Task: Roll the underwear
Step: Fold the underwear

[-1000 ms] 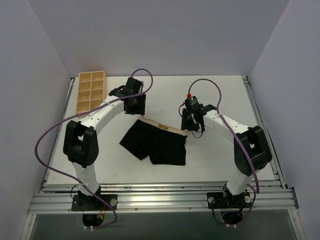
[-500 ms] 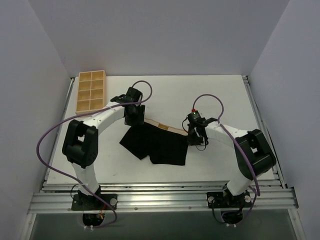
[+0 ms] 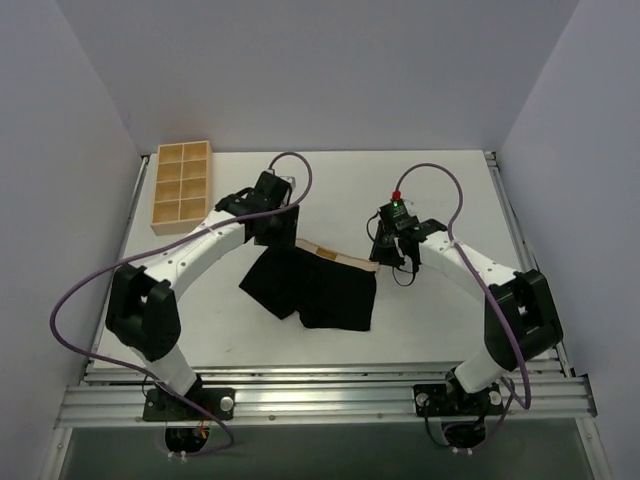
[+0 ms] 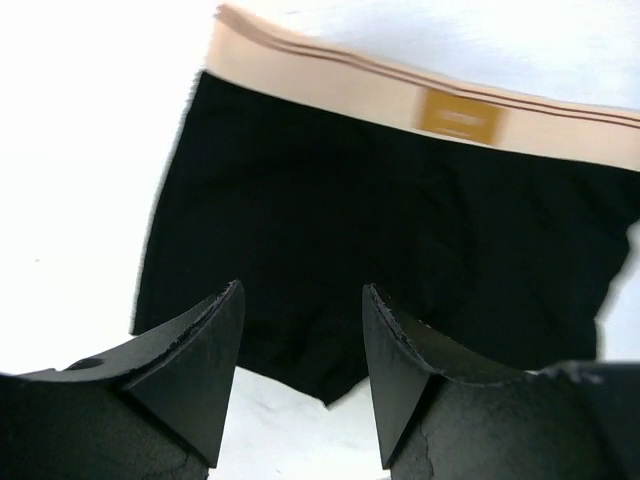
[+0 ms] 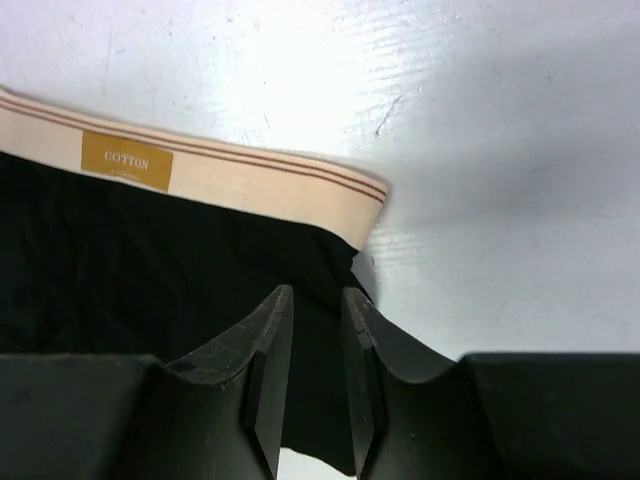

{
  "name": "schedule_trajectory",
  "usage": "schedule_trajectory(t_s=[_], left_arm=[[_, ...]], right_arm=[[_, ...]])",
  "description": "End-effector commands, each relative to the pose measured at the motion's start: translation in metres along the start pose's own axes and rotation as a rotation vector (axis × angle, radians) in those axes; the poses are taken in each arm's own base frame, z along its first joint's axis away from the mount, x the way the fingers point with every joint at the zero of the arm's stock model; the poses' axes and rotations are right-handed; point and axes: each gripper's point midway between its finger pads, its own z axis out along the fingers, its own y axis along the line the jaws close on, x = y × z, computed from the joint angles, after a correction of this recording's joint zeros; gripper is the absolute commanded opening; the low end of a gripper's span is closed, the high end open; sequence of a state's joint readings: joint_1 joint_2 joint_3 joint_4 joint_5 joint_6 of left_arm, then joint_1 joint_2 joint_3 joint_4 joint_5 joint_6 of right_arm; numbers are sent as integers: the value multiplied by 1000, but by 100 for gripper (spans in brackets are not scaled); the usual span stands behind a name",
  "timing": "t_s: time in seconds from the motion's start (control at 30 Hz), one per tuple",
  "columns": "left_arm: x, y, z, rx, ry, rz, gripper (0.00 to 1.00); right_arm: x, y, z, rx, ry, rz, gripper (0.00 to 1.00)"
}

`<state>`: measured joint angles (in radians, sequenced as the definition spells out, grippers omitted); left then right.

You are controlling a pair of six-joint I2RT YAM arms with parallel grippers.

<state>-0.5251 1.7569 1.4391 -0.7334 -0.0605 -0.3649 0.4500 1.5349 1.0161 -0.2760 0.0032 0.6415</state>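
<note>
Two pairs of jaws, two very different gaps. The right gripper (image 5: 317, 300) has its jaws drawn narrow, with only a slit between them. Through that slit shows the black cloth of the underwear (image 5: 150, 270), just below the right-hand end of the tan waistband (image 5: 230, 175). Nothing is plainly caught between them, and I cannot tell whether the tips touch the fabric (the wrist view looks straight down the fingers, so height is lost). The left gripper (image 4: 302, 300) stands wide and empty, with the garment spread out flat beyond its tips.

From above, each gripper sits near one end of the waistband, left at the left end and right at the right. My reading is that the right corner is to be taken first, and the left gripper is then to come over to that same side.

The underwear lies unrolled on the white table (image 3: 440, 320) between the two arms, with its waistband on the far side and its leg openings toward the bases. The gold label (image 5: 126, 160) faces up. The wooden tray (image 3: 158, 190) sits in the far left corner, well apart.
</note>
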Motion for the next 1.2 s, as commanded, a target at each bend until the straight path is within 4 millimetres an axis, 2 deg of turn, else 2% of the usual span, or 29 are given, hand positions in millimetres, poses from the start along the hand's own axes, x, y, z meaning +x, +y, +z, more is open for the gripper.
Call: schedule_trajectory(t_s=[0.0,0.03,0.07,0.17,0.2,0.23,0.33,0.43,0.5,0.53,0.57,0.63,0.67,0.73,0.77,0.83,0.87,0.97,1.07,1.17], left_arm=[[-10,-36,-58,80,-137,4,59],[-5,-43,-62,92,-145,5,59],[12,-58,-63,108,-130,15,59],[23,-82,-78,131,-195,5,59],[37,-95,-84,139,-213,38,60],[42,-103,-87,152,-223,42,60],[59,-131,-92,205,-234,65,60],[74,-160,-92,236,-247,122,62],[82,-176,-84,241,-250,156,63],[87,-189,-85,262,-251,179,63],[91,-200,-76,270,-248,200,63],[97,-221,-75,305,-248,239,64],[101,-230,-63,302,-239,258,64],[103,-248,-60,318,-252,292,64],[110,-254,-45,311,-236,309,64],[115,-263,-34,317,-225,324,64],[122,-270,-23,310,-212,337,65],[133,-283,-7,317,-199,350,65],[144,-288,10,305,-177,350,65],[154,-292,18,307,-171,352,64]], right_arm=[[2,-8,12,63,31,67,23],[4,-9,19,73,41,73,24],[1,-6,23,64,29,88,24],[3,-6,39,66,48,106,25],[2,-6,42,80,56,108,25],[7,-10,50,104,79,103,25],[10,-13,55,110,79,100,26],[9,-25,59,145,72,98,24],[8,-37,64,172,76,111,20],[12,-44,65,184,84,121,12],[10,-47,66,180,77,133,7],[7,-57,62,192,67,174,0],[7,-58,59,191,64,190,0],[3,-59,48,181,36,223,0],[10,-63,44,189,46,234,0],[9,-62,33,175,26,261,0],[18,-66,31,182,40,262,0],[23,-69,23,180,43,269,0],[30,-74,21,190,55,269,0],[32,-75,17,189,56,272,0]])
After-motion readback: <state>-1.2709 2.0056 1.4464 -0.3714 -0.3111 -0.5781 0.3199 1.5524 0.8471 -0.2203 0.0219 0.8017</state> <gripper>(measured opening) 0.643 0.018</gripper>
